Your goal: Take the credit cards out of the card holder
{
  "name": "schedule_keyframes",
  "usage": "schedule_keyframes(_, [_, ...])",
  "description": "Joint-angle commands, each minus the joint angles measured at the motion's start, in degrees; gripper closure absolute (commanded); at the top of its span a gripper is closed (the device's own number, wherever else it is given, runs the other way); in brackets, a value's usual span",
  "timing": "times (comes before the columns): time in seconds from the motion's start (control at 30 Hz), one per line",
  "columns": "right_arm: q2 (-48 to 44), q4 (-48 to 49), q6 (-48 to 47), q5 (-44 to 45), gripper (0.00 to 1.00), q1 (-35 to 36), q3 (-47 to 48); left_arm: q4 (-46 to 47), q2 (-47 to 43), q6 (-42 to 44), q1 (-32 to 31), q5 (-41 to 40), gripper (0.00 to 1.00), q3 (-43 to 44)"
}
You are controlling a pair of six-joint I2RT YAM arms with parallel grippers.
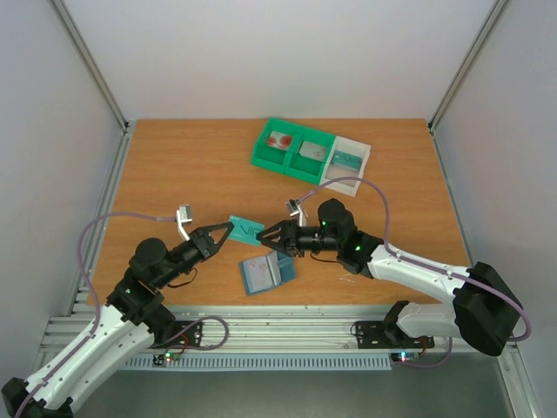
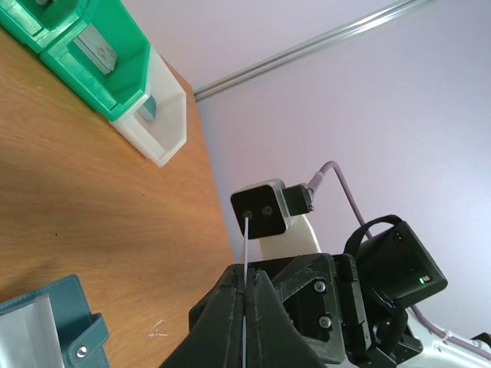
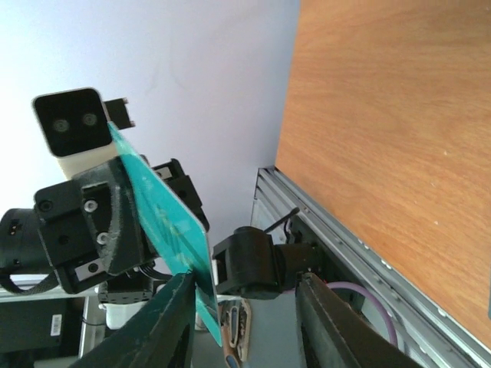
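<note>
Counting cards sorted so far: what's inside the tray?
Green bins: a white-red card, a grey card. White bin: a teal card. Anything beneath them is covered.

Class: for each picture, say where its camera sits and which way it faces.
Top external: above and behind the bases, looking down on the table, teal card and card holder; both arms show.
Left wrist: faces the right arm; own left gripper shut on the card.
Right wrist: faces the left arm; own right gripper open.
Both wrist views share that card.
</note>
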Motion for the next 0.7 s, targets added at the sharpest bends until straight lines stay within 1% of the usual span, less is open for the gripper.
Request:
schedule_keyframes(0.0, [0.16, 5.44, 2.25, 2.69, 0.66, 0.54, -0.07, 4.67, 0.02, -1.09, -0.18, -2.71, 1.00, 0.10])
schedule_keyframes(0.1, [-0.12, 5.58, 2.16, 3.17, 0.70, 0.99, -0.06, 5.08, -0.03, -1.65, -0.20, -3.92, 0.99, -0.35])
schedule_keyframes(0.2, [-0.07, 5.49, 1.95, 3.58, 0.71, 1.89, 0.05, 6.80, 0.36, -2.68, -0.20, -4.75, 1.00, -1.13])
schedule_keyframes(0.4, [0.02, 6.56, 2.46, 3.52, 0.77, 2.27, 0.02, 7.87, 1.21, -3.45, -0.18, -5.17, 1.00, -1.22])
schedule_keyframes(0.67, [-0.23, 8.74, 2.76, 3.51, 0.87, 2.37, -1.46, 8.10, 1.47, -4.12, -0.19, -6.21, 0.99, -2.16])
